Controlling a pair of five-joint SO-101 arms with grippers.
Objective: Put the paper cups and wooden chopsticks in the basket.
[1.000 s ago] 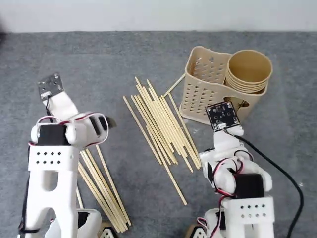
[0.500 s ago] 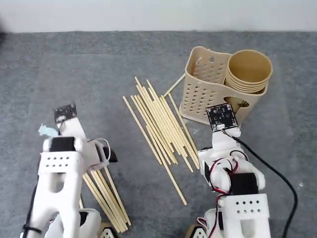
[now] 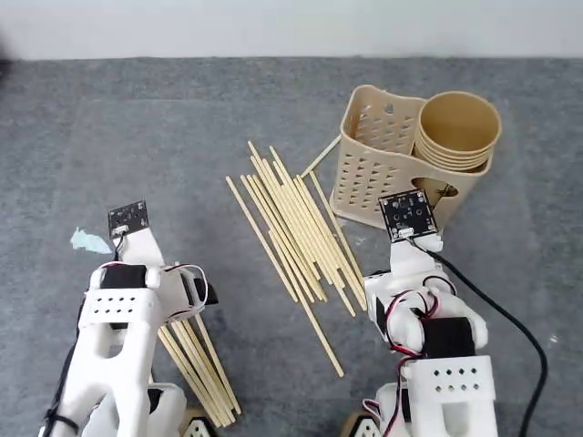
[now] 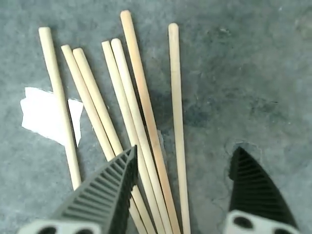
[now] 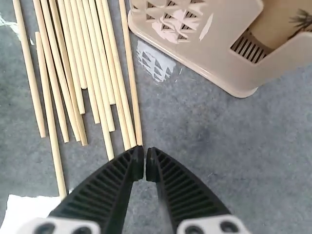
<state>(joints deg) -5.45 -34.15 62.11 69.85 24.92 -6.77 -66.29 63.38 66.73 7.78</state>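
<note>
Chopsticks make up a small bundle point(image 3: 196, 360) near the front left corner of the surface point(image 3: 182, 118). The left claw point(image 4: 186, 151) hangs right over them, spread wide, with nothing between its two sides. One of those sticks lies across a white scrap point(image 4: 41, 114). Towards the middle, a bigger pile of chopsticks point(image 3: 296, 228) is fanned out loose on the grey. The right claw point(image 5: 145, 148) hovers by that pile's near end, closed up and holding nothing. Beyond it, towards the back right, is the basket point(image 3: 373, 168), with the paper cups point(image 3: 460, 127) stacked in its right-hand compartment.
</note>
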